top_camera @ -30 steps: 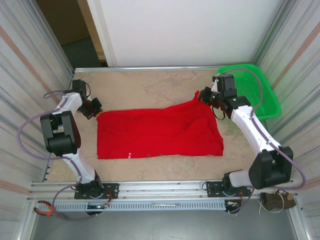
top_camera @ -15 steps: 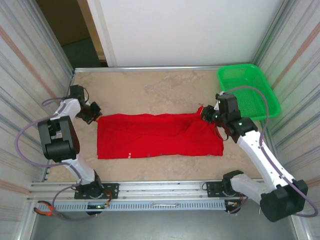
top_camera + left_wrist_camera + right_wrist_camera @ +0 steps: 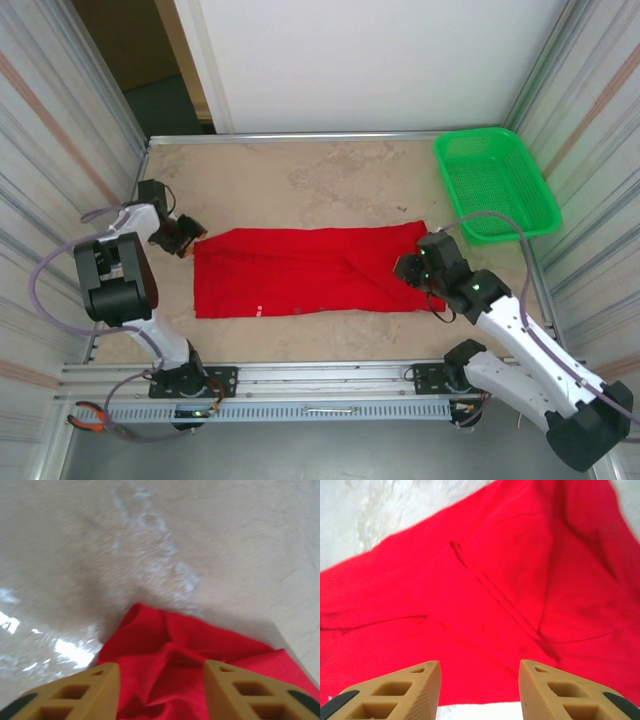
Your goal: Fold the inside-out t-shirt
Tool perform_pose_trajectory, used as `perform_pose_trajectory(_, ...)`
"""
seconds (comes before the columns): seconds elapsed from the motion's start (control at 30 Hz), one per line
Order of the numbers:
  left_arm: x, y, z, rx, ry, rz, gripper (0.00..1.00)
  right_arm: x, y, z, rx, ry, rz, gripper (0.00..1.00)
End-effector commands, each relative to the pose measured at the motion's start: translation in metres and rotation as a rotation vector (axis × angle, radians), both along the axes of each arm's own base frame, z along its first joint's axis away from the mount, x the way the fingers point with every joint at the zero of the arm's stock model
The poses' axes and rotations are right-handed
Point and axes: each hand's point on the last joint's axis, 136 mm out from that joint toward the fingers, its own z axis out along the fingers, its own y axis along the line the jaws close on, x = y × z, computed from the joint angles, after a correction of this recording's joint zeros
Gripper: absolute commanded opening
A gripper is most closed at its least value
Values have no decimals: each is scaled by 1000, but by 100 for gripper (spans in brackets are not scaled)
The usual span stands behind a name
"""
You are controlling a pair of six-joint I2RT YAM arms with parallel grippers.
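T-shirt flat, table open beyond | left fingers apart at left edge | right fingers apart, right edge

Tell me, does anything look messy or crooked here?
Nothing is spilled or broken. The red t-shirt lies flat, but its right end is wrinkled with diagonal creases by the right gripper.

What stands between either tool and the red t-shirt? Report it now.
Nothing visible does. The left tool hangs open at the left edge of the red t-shirt, with cloth right beneath it. The right tool hangs open over the shirt's right end. The green mesh basket sits apart in the far right corner.
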Motion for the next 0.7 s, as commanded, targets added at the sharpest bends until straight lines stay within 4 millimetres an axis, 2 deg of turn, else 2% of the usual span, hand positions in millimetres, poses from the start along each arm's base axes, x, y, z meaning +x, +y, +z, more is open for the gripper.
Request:
perform_pose_trajectory(0.0, -5, 9, 39, 57, -90, 46, 53, 12, -18, 26, -28, -51, -66, 44)
perform_pose_trajectory(0.1, 5, -3, 57, 17, -172, 45, 59, 38, -6, 36, -17, -40, 9, 45)
perform_pose_trajectory(0.13, 10, -8, 60, -3, -187, 36, 60, 48, 1, 32, -22, -23, 44, 45)
perform_pose_trajectory(0.23, 28, -33, 58, -71, -187, -30, 60, 78, 29, 15, -40, 44, 169, 47)
perform_pose_trajectory(0.3, 39, -49, 50, -104, -172, -80, 60, 97, 46, -6, -56, 99, 235, 47)
perform_pose_trajectory(0.4, 44, -55, 31, -97, -120, -118, 60, 117, 61, -33, -114, 158, 296, 47)
perform_pose_trajectory(0.5, 41, -54, 16, -90, -77, -124, 60, 127, 69, -58, -159, 198, 331, 49)
perform_pose_trajectory(0.67, 35, -51, 7, -69, -56, -124, 61, 131, 77, -81, -165, 235, 354, 52)
